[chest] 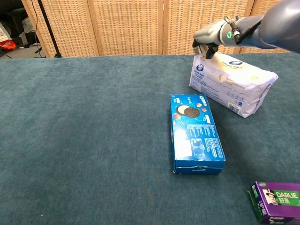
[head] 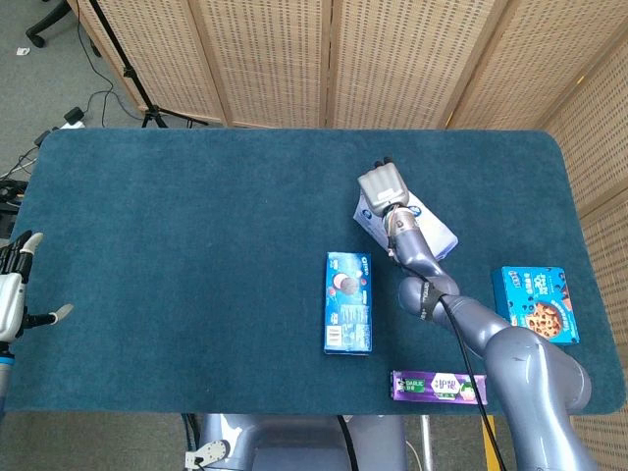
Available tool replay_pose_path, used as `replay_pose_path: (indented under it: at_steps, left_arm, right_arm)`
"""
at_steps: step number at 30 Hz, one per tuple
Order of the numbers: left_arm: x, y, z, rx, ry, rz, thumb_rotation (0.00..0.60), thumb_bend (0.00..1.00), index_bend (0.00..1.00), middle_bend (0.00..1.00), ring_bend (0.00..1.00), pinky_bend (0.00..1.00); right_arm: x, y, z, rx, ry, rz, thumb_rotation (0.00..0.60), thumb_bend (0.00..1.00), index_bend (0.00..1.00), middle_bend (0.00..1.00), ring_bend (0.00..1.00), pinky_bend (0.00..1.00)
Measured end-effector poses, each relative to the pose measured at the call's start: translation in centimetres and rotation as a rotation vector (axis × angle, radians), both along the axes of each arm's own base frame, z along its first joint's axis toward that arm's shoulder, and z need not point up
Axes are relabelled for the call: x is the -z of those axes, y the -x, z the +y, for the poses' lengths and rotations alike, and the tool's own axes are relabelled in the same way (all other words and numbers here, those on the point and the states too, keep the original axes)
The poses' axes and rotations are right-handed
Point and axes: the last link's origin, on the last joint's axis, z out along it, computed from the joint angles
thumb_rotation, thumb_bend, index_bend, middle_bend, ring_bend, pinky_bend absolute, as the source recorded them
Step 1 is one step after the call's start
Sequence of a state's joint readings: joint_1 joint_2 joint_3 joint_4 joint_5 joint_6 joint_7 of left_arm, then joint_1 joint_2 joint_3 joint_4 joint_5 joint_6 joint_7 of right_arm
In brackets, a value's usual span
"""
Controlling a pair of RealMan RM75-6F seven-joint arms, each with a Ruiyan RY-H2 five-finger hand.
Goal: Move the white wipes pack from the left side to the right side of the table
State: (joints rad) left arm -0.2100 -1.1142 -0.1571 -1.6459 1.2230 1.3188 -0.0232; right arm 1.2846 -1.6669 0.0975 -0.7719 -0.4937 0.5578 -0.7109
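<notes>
The white wipes pack [chest: 232,83] lies slantwise on the blue table, right of centre. My right hand [chest: 213,36] grips its upper left end, fingers curled down over the edge. From above, the right hand [head: 383,186] and forearm cover much of the wipes pack [head: 440,234]. My left hand [head: 12,294] hovers at the table's far left edge, empty, with its fingers spread.
A blue Oreo box [chest: 196,132] lies just left of the pack, towards the front. A purple Darlie box [chest: 276,200] sits at the front right edge. A blue cookie box [head: 535,304] lies at the right edge. Wicker screens stand behind the table.
</notes>
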Motion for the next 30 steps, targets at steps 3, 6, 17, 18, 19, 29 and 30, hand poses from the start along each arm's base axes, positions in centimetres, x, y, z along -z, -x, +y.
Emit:
replay_pose_path:
  at_steps: [3,6,17,18,19,29,30]
  left_arm:
    - [0.1,-0.1,0.0,0.005,0.003,0.002,0.6,0.08,0.0,0.0,0.0,0.0]
    - [0.2,-0.2,-0.1,0.01,0.005,0.004,0.6,0.08,0.0,0.0,0.0,0.0]
    - [0.5,-0.5,-0.1,0.024,0.014,0.01,0.6,0.08,0.0,0.0,0.0,0.0]
    - [0.5,-0.5,-0.1,0.025,0.014,0.01,0.6,0.08,0.0,0.0,0.0,0.0]
    - [0.5,-0.5,-0.1,0.027,0.015,0.011,0.6,0.08,0.0,0.0,0.0,0.0]
    - [0.8,-0.8,-0.2,0.039,0.028,0.015,0.6,0.08,0.0,0.0,0.0,0.0]
    - [0.8,-0.8,-0.2,0.04,0.028,0.015,0.6,0.08,0.0,0.0,0.0,0.0]
  right_arm:
    - [-1.1,1.1,-0.4,0.036,0.03,-0.007,0.6,1.0,0.38,0.39,0.21,0.16]
    - [-2.2,2.3,-0.8,0.07,0.053,-0.006,0.6,1.0,0.38,0.39,0.21,0.16]
    - [-5.7,6.2,-1.1,0.195,0.096,0.002,0.6,1.0,0.41,0.42,0.21,0.16]
    - [-6.0,6.4,-1.1,0.203,0.096,0.002,0.6,1.0,0.41,0.42,0.22,0.16]
    - [-6.2,6.6,-1.0,0.208,0.095,0.004,0.6,1.0,0.41,0.42,0.22,0.17]
    - [-7.2,7.4,0.7,0.294,0.041,-0.079,0.6,1.0,0.41,0.42,0.24,0.25]
    - [-7.3,7.5,0.9,0.302,0.035,-0.089,0.6,1.0,0.41,0.42,0.24,0.25]
